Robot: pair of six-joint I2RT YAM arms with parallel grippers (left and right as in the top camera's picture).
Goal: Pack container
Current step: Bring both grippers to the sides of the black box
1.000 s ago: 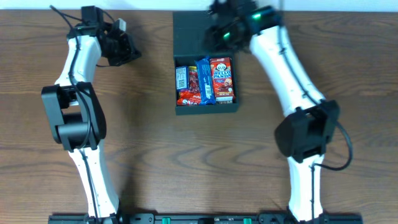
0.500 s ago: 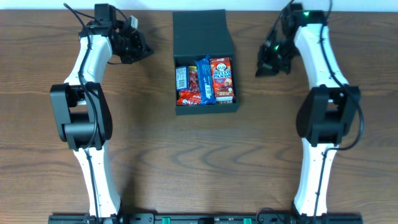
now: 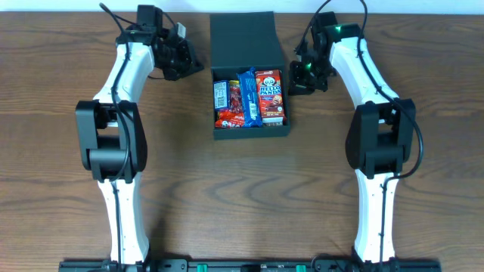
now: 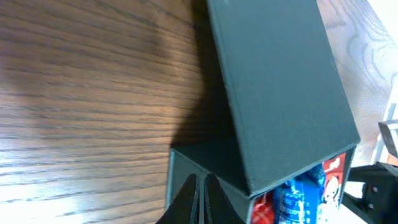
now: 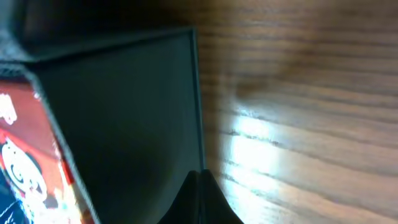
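Dark teal box (image 3: 253, 133) is lying open; overhead's showing snacks (image 3: 249, 98), wrist cams mostly table and box. Left gripper (image 3: 190, 65), right gripper (image 3: 296, 81) are flanking it, clenched empty.

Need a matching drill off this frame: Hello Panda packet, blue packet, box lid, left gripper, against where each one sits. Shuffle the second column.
1. Hello Panda packet
2. blue packet
3. lid
4. left gripper

A. open, hinged at the far edge of the container
B. over the table, off the container's left side
C. rightmost inside the container
D. inside the container, just left of the Hello Panda packet

Pairs: 1-C, 2-D, 3-A, 4-B
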